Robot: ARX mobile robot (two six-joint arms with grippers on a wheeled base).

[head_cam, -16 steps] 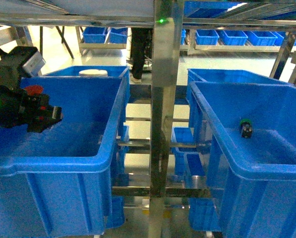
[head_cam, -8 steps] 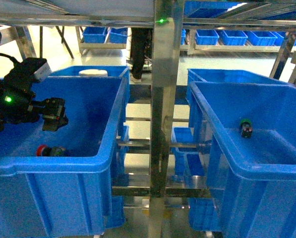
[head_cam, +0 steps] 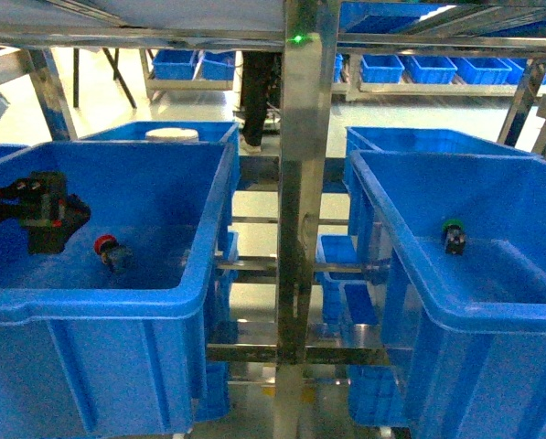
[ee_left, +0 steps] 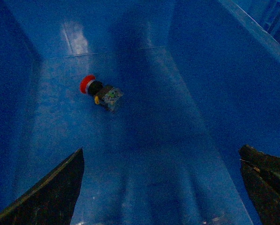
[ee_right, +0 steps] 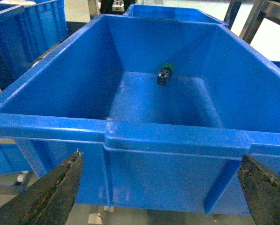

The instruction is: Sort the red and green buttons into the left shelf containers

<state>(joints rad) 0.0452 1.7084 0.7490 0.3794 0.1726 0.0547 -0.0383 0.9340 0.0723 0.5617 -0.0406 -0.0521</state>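
Observation:
The red button [head_cam: 111, 251] lies on its side on the floor of the left large blue bin [head_cam: 99, 300], free of any grip. My left gripper [head_cam: 46, 215] hangs over that bin's left part. In the left wrist view the left gripper [ee_left: 162, 150] is open and empty, with the red button [ee_left: 101, 91] ahead of it on the bin floor [ee_left: 177, 154]. The green button [head_cam: 453, 235] rests in the right large blue bin [head_cam: 492, 320]. My right gripper [ee_right: 162, 155] is open outside that bin's front wall [ee_right: 177, 140], and the green button [ee_right: 165, 74] lies at the far end.
A steel shelf post [head_cam: 305, 183] stands between the two bins. Behind the left bin sits another blue bin holding a white object [head_cam: 172, 134]. Smaller blue trays [head_cam: 419, 69] line racks in the background, and a person's legs [head_cam: 254, 101] stand behind the post.
A second ago my left gripper held the red button above the left bin. It let go, the button dropped to the bin floor, and the gripper has drawn back to the left.

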